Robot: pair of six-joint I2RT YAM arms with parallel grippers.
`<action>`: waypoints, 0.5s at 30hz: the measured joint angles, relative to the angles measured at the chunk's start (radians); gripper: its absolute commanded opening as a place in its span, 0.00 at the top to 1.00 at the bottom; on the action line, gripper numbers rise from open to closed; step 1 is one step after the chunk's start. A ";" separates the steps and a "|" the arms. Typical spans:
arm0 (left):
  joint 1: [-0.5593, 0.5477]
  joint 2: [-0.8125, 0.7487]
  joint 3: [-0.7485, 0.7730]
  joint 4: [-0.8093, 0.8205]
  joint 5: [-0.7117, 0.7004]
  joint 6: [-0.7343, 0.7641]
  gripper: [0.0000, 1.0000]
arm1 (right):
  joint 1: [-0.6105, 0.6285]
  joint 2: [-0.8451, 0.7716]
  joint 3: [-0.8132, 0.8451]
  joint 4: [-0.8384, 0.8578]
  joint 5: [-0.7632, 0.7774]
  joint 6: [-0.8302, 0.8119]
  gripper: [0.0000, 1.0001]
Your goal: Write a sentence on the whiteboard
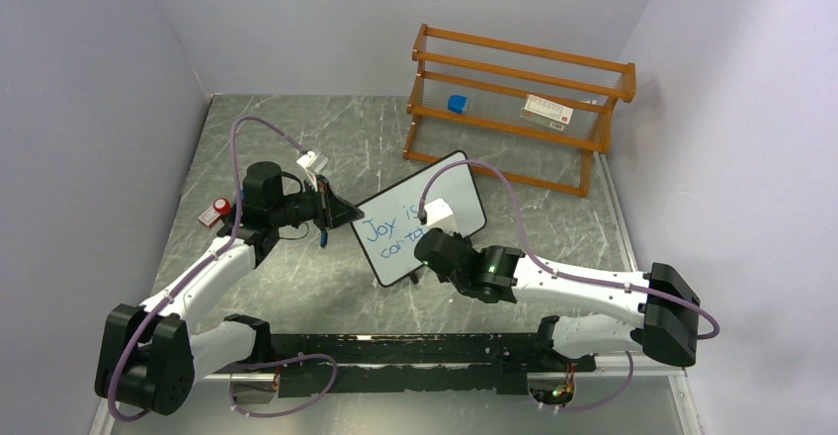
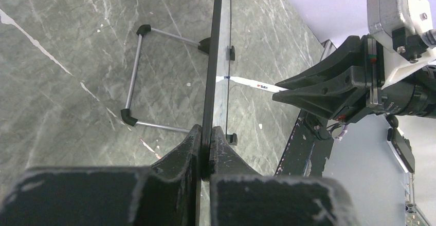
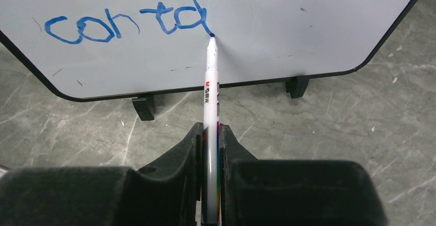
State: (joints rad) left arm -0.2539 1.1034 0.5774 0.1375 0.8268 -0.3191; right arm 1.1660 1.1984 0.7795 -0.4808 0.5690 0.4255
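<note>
sentence (image 3: 128,23): blue handwriting on the board. the right wrist view reads "conta" on the lower line, plus the foot of one stroke of the line above. the top view reads "joy is" above and "con" and part of "ta" below, because the right wrist covers the rest.

whiteboard (image 1: 457,180): white, with a thin black frame and rounded corners. it stands mid-table, set at an angle, in front of the rack. the right wrist view shows two small black feet (image 3: 144,108) under its lower edge. only the left wrist view, looking along the board edge-on, shows the wire stand (image 2: 134,72) propping it from behind.

marker (image 3: 211,92): white barrel, blue tip, touching the board at the end of the last stroke. the left wrist view shows it meeting the writing face from the side.

right gripper (image 3: 210,131): closed on the marker barrel, just below the board's lower edge. in the top view it is mostly hidden under its own wrist.

left gripper (image 2: 205,136): closed on the board's frame, pinching the left edge. the top view places it at the board's upper left corner.

table (image 1: 296,148): grey, marbled.

rack (image 1: 514,109): orange wood, at the far right behind the board. it carries a blue item (image 1: 457,104) and a white and red box (image 1: 547,110), seen in the top view only.

red-capped item (image 1: 217,210): on the table beside the left arm, too small to identify.
</note>
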 measured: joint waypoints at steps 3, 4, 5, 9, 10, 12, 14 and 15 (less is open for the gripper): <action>0.000 0.000 0.000 0.000 0.000 0.001 0.95 | 0.000 0.000 0.000 -0.005 0.006 0.003 1.00; 0.000 0.000 0.000 0.000 0.000 0.001 0.95 | 0.000 0.000 0.000 -0.005 0.007 0.005 1.00; 0.000 0.000 0.000 0.000 0.000 0.001 0.95 | 0.000 -0.001 0.000 -0.005 0.007 0.005 1.00; 0.000 0.000 0.000 0.000 0.000 0.001 0.95 | -0.002 -0.016 0.000 -0.002 0.010 0.005 1.00; 0.000 0.000 0.000 0.000 0.000 0.001 0.95 | -0.004 -0.023 0.000 -0.001 0.011 0.004 1.00; 0.000 0.000 0.000 0.000 0.000 0.001 0.95 | -0.006 -0.035 0.000 0.001 0.013 0.004 1.00; 0.000 0.000 0.000 0.000 0.000 0.001 0.95 | -0.011 -0.044 0.000 0.001 0.014 0.004 1.00; 0.000 0.000 0.000 0.000 0.000 0.001 0.95 | -0.013 -0.047 0.000 0.001 0.014 0.004 1.00</action>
State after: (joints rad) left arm -0.2539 1.1030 0.5774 0.1375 0.8272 -0.3180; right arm 1.1534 1.1515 0.7795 -0.4801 0.5835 0.4294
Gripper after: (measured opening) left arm 0.081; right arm 0.157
